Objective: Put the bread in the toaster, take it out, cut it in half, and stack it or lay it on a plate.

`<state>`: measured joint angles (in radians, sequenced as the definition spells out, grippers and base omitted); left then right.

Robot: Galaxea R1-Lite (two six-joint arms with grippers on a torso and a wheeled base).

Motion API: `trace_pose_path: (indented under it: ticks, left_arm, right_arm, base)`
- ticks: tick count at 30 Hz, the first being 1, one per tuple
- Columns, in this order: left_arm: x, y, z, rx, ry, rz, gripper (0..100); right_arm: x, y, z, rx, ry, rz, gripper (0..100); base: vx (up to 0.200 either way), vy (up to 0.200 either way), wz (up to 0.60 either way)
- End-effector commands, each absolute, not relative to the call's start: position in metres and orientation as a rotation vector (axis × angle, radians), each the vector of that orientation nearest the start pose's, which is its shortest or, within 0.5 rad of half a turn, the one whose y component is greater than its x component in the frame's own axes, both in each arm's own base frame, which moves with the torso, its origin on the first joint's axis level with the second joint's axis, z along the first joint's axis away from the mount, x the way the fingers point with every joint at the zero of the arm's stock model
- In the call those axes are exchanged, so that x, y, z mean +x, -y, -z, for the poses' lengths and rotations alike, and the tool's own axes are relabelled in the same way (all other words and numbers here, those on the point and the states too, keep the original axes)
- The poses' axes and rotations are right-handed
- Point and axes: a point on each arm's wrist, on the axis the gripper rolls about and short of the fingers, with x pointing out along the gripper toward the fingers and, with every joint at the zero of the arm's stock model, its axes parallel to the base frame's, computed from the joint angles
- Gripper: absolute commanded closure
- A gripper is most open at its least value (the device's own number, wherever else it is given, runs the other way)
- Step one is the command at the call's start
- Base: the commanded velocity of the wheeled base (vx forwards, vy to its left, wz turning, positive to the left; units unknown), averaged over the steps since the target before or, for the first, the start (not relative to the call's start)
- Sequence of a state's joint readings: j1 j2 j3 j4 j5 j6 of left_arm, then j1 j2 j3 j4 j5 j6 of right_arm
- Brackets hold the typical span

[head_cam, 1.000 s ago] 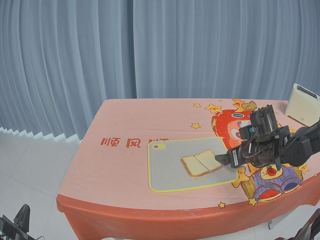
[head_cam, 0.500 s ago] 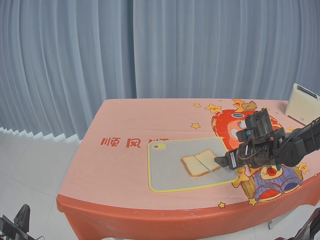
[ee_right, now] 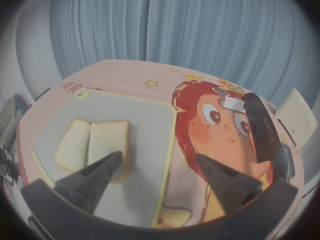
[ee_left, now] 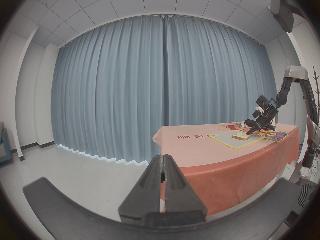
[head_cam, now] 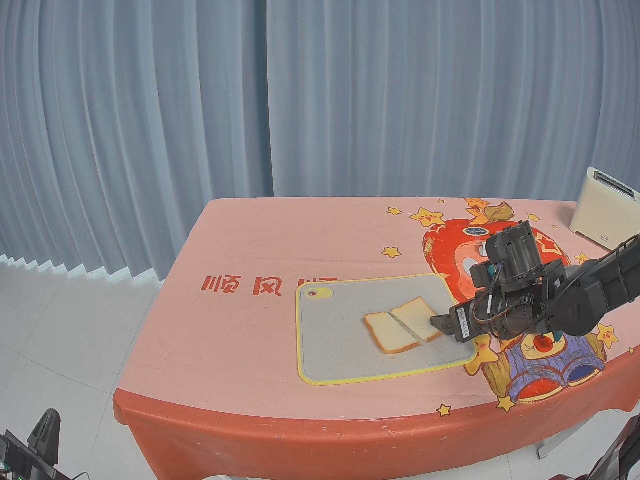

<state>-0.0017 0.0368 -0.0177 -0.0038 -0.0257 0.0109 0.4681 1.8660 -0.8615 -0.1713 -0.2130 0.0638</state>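
Noted matt black plastic on the right fingers [ee_right: 96, 179], smooth and without shine; same dull black plastic on the left fingers [ee_left: 146, 190]. Saw soft, porous crumb with a thin, drier tan crust on the bread [ee_right: 95, 140], just by the tip of one right finger. Found beneath the bread a cutting board [ee_right: 146, 117] of matt grey plastic, finely speckled, rimmed in smooth yellow. Made out printed cloth over the table [head_cam: 253, 248], matt, lightly creased along the hanging edge. Well beyond the right fingers, saw smooth cream plastic with a slight sheen on the toaster [head_cam: 603, 211]. Farther still, noted matt, pleated cloth in the curtain [head_cam: 267, 81].
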Motion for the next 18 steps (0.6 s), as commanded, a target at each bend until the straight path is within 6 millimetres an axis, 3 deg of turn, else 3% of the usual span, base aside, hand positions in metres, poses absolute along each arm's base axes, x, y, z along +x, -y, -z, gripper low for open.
trace_pose_path:
  ticks: [1, 18]
  left_arm:
    - [-0.020, 0.001, -0.077, 0.010, -0.034, 0.028, 100]
    - [-0.020, 0.001, -0.077, 0.010, -0.034, 0.028, 100]
  right_arm:
    - [0.281, -0.137, -0.103, -0.224, -0.803, -0.211, 100]
    - [0.274, -0.137, -0.114, -0.214, -0.772, -0.220, 100]
  base:
    - [0.000, 0.000, 0.00]
    - [0.000, 0.000, 0.00]
